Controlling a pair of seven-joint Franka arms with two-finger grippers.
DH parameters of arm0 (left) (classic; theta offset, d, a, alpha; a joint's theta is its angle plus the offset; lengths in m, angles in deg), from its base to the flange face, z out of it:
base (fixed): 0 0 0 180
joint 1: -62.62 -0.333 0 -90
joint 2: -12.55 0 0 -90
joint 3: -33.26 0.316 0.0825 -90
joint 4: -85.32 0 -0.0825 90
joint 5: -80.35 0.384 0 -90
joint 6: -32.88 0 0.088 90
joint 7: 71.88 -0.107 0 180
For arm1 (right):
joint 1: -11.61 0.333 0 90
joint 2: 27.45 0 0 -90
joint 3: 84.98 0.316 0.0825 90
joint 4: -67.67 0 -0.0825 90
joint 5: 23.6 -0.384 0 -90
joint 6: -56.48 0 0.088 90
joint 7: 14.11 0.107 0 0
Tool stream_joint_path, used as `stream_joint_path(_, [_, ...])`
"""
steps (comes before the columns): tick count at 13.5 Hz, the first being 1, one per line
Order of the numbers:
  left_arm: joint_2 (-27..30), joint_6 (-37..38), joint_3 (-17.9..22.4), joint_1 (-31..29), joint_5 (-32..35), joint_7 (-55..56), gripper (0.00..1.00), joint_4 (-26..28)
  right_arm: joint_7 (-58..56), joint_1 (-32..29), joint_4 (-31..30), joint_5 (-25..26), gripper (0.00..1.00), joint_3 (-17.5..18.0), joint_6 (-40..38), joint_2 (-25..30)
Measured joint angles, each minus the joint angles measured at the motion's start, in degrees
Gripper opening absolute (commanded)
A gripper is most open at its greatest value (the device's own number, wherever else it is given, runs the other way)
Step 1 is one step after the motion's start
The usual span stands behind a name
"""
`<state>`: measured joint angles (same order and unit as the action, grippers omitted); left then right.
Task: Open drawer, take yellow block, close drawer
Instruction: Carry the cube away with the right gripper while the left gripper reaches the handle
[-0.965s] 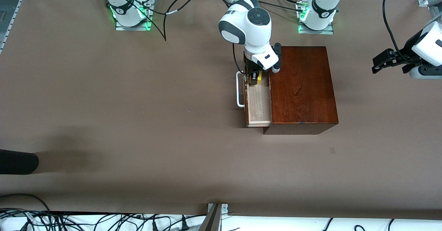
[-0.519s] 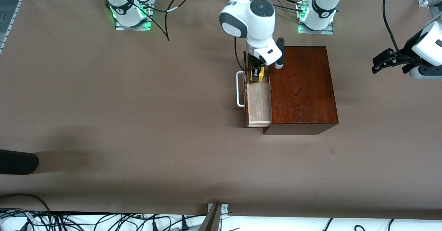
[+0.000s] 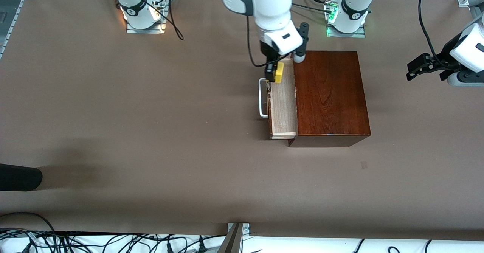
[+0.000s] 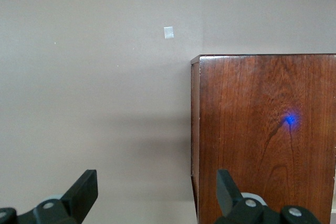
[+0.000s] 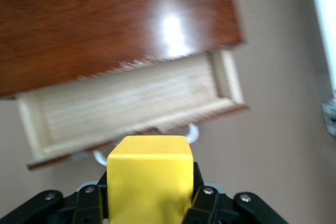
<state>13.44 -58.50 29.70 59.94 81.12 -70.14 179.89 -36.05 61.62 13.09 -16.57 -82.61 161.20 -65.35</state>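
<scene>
1. The right hand [image 3: 273, 74] is clamped on the yellow block [image 3: 279, 72], its fingers pressed against two opposite faces of the cube.
2. That hand hangs in the air with the block over the drawer [image 3: 283, 103], above the end of it nearest the robots' bases.
3. The drawer stands pulled out of the wooden box [image 3: 331, 94], its pale interior bare beneath the hand; the right wrist view shows the whole tray below the block [image 5: 149, 174].
4. The white handle [image 3: 261, 98] on the drawer front lies just below and beside the right hand, untouched.
5. The left hand [image 3: 419, 67] waits well away from the box, over bare tabletop [image 3: 151, 124] at the left arm's end, its fingers [image 4: 84, 195] spread apart and holding nothing.
6. In the left wrist view, the box's top [image 4: 262, 129] lies ahead of that hand.
</scene>
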Motion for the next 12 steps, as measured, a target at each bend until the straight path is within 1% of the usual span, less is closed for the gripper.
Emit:
stream_joint_path(4, [-0.06,0.00,-0.87,0.12,0.00,-0.06,1.00,-0.09,-0.20,-8.89,-0.01,-0.12,0.00,-0.51,-2.29,2.98])
stream_joint_path(7, [-1.22,2.56,-2.67,0.30,0.00,-0.07,1.00,-2.21,-0.12,-10.97,-0.01,-0.18,0.00,-2.88,-7.58,5.49])
stream_joint_path(9, [-2.58,6.06,-4.54,0.69,-0.03,-0.55,1.00,-3.59,-0.05,-14.12,-0.41,-0.71,0.00,-3.68,-10.06,7.61])
stream_joint_path(10, [-3.41,7.33,-5.85,1.22,-0.07,-1.43,1.00,-3.69,-0.05,-16.63,-1.66,-2.14,0.00,-3.82,-10.46,9.03])
stream_joint_path(12, [-6.23,8.36,-9.21,2.50,-0.16,-5.01,1.00,-3.71,-0.09,-22.36,-6.89,-4.28,0.00,-3.99,-10.65,12.60])
